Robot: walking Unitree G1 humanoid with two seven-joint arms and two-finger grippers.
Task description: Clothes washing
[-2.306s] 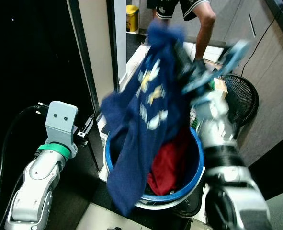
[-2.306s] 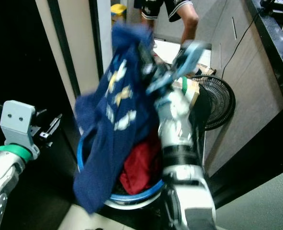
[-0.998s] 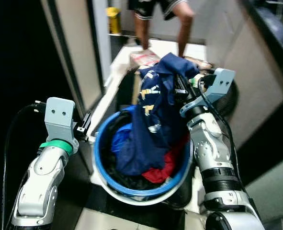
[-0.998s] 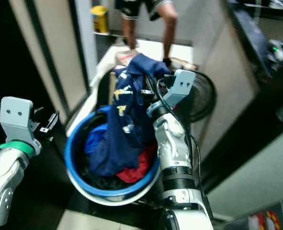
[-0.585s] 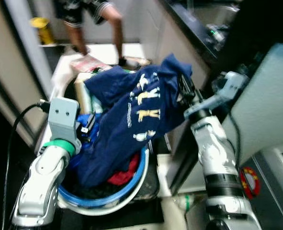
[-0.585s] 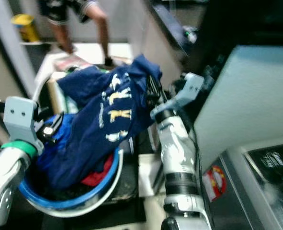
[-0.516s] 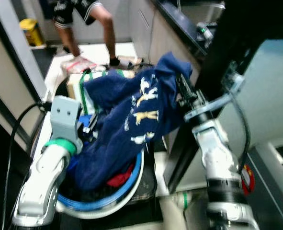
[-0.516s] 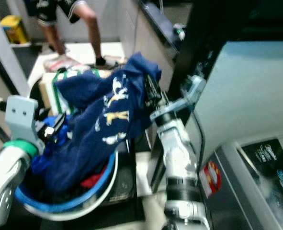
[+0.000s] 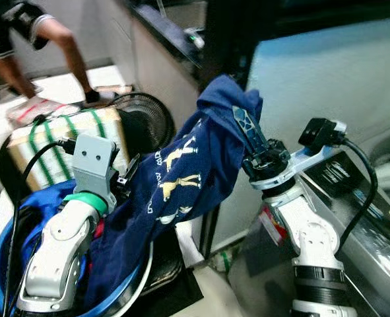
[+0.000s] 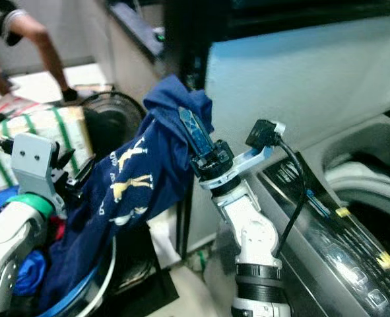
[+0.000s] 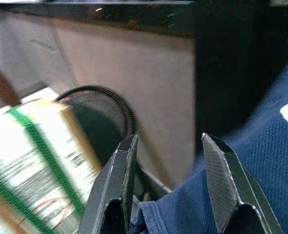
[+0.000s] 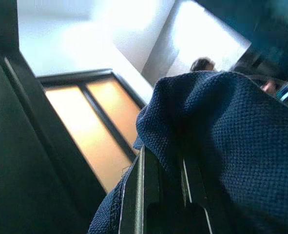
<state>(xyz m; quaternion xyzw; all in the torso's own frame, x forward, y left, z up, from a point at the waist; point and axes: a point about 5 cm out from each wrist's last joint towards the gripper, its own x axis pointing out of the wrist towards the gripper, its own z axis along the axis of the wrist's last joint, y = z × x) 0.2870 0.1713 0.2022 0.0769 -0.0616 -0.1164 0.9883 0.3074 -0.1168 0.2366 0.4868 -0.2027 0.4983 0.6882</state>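
item: navy shirt (image 9: 195, 165), pinched tight in my right gripper (image 9: 244, 129), raised, its tail draping down into the blue basket (image 9: 125, 290). my left gripper (image 11: 170, 180) sits beside the cloth, fingers apart, holding nothing. washer (image 10: 340, 198) at right; fan (image 9: 142, 119), person (image 9: 43, 39) behind.

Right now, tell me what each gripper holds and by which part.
The right gripper pinches the navy blue shirt at its bunched top edge, lifting it. The left gripper holds nothing, jaws open.

One navy shirt (image 9: 188, 172), one blue basket (image 9: 125, 294), one fan (image 9: 145, 122), two hands, one person (image 9: 43, 33).
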